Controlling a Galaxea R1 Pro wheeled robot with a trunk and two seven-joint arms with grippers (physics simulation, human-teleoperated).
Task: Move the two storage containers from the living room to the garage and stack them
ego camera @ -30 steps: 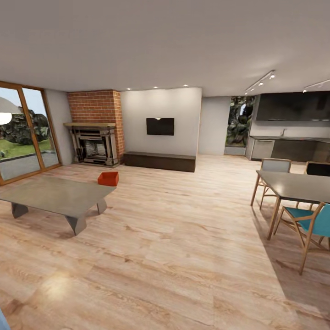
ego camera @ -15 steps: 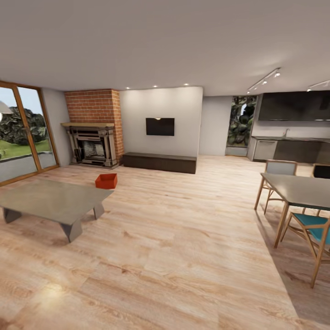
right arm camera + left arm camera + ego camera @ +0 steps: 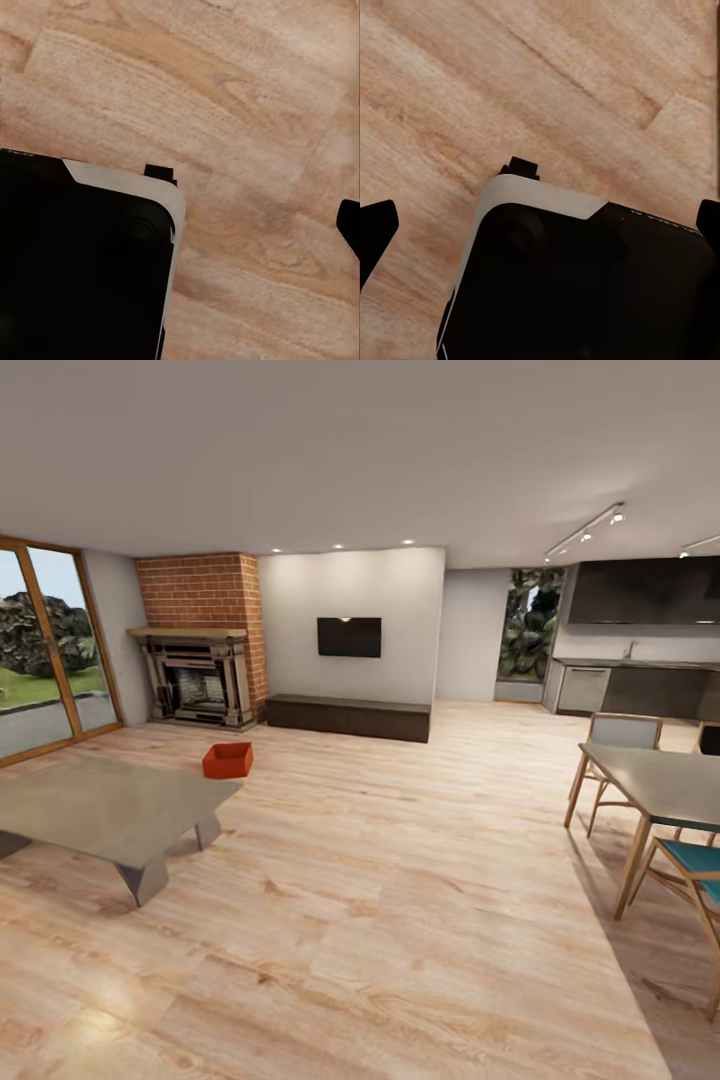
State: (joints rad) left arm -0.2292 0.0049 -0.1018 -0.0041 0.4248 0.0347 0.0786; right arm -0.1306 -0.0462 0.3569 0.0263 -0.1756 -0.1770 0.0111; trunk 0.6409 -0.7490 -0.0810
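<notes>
Now the whole head view has shifted, so the robot itself is driving forward, and 1 storage container (image 3: 228,760) sits on the wood floor (image 3: 400,880) just beyond the coffee table's (image 3: 100,805) far corner, not reached yet; the left gripper (image 3: 540,225) is wide and empty, the right one I cannot tell.

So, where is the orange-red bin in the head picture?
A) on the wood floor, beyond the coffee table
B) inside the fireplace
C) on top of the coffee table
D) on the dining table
A: the bin sits on the plank floor, past the far edge of the coffee table and short of the fireplace.
</notes>
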